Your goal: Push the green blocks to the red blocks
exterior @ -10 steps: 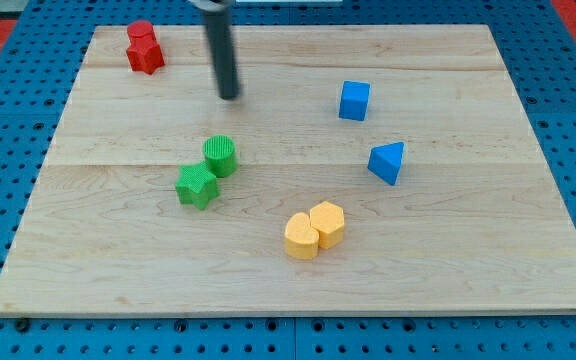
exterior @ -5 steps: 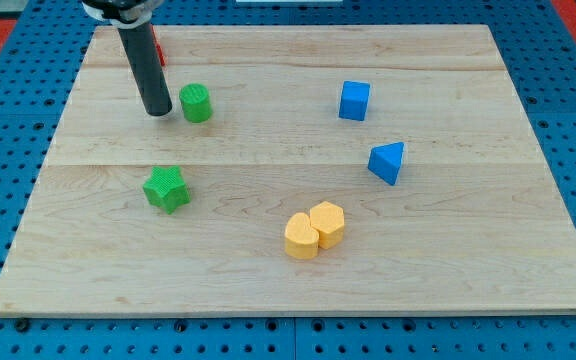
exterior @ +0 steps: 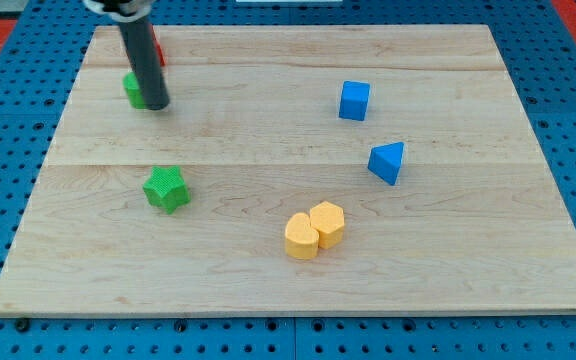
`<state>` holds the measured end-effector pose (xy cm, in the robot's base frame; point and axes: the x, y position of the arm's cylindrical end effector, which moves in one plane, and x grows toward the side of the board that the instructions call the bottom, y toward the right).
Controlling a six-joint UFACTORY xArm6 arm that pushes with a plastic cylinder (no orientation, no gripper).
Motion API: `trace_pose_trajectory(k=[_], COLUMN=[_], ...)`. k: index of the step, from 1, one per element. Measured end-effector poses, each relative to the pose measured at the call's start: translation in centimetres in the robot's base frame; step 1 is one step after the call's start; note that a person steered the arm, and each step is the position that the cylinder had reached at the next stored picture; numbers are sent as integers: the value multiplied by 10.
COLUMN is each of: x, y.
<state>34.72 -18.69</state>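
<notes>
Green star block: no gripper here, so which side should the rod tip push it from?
Contact the green star block on its lower-right side and push toward the view's upper left, where the red blocks show behind the rod. My tip sits by the green cylinder.

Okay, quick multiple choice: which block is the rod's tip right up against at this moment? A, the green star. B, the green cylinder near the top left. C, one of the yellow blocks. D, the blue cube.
B: my tip sits right against the green cylinder, which peeks out on the rod's left side, while the green star lies apart, lower on the board.
</notes>
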Motion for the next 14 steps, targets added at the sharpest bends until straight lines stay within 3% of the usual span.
trace_pose_trajectory(k=[3, 5, 7, 8, 9, 10, 11, 12, 13, 14], x=[11, -39, 77, 128, 161, 131, 84, 101, 112, 54], y=[-32, -24, 159, 204, 131, 19, -33, -11, -71, -73])
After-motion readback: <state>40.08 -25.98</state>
